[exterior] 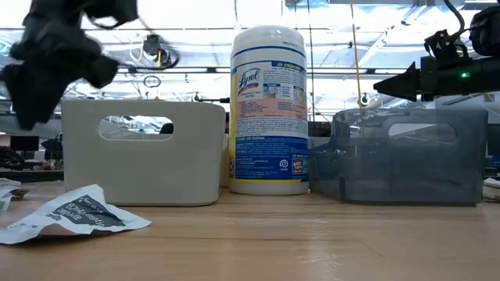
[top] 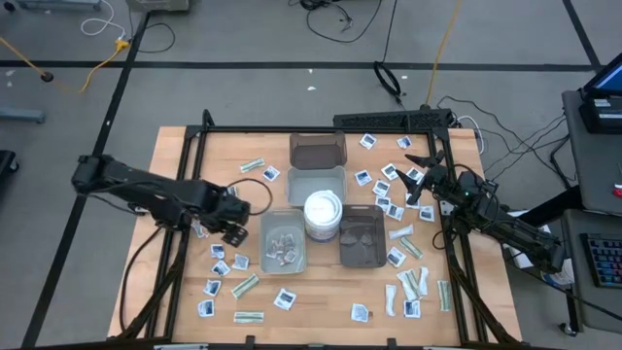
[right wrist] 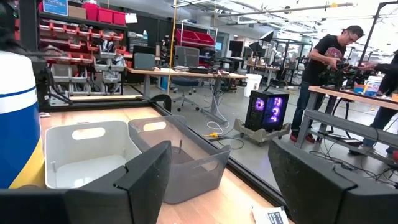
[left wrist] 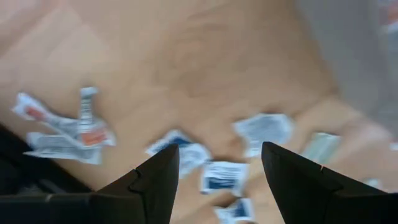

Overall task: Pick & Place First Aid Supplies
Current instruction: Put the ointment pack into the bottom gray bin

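I see my left gripper (top: 236,216) with jaws apart and empty, over the wooden bench (top: 175,165) near its left edge, above small square white packets with blue print (left wrist: 219,175). My right gripper (top: 420,173) hangs with fingers spread, empty, over more packets near the right edge.

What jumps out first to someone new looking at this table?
The white wipes tub standing at the table's centre, ringed by four trays, the light grey tray already holding packets. Then the first aid packets scattered over both sides of the wooden table, and the left tool open just left of that tray.
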Controlling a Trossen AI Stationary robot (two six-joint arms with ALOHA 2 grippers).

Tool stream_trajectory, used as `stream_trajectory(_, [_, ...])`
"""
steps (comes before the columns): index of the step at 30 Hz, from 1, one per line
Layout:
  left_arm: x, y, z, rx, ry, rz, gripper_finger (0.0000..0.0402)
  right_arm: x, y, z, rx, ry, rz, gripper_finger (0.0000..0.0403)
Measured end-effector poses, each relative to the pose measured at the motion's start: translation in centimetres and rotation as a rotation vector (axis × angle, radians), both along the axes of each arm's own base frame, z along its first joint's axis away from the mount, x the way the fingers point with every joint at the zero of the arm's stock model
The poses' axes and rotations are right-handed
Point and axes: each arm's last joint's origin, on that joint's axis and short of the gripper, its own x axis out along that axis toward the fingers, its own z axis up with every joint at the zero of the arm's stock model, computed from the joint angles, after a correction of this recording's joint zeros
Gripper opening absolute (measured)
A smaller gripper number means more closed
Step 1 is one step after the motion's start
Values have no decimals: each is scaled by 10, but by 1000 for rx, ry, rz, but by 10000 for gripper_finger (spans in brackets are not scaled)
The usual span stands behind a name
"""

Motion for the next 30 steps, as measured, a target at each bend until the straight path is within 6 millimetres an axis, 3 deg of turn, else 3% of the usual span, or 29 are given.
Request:
stream_trajectory(7, [-42, 17, -24, 1, 32, 25, 234, 0, 0, 0, 0, 0, 0, 263])
stream_trajectory(16, [-44, 31, -24, 23, -27, 72, 234, 0, 0, 0, 0, -1, 0, 263])
stream_trajectory(30, [-30, 49, -51, -27, 189, 139, 234, 0, 0, 0, 0, 0, 0, 263])
